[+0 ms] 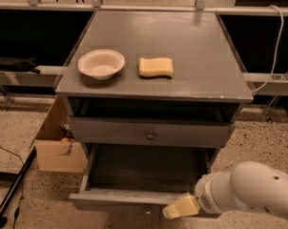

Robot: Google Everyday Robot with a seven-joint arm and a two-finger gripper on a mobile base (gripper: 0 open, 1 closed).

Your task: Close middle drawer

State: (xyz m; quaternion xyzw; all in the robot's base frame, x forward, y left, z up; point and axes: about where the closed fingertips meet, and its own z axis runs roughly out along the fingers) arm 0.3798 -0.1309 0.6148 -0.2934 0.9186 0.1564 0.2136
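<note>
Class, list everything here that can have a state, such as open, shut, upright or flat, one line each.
middle drawer: pulled well out, dark floor showing.
upper drawer: pushed in, or nearly.
bowl: upright on the cabinet.
sponge: lying flat beside the bowl, not touching.
cardboard box: open-topped, on the floor left of the cabinet.
gripper: at the middle drawer's front panel, right of centre.
</note>
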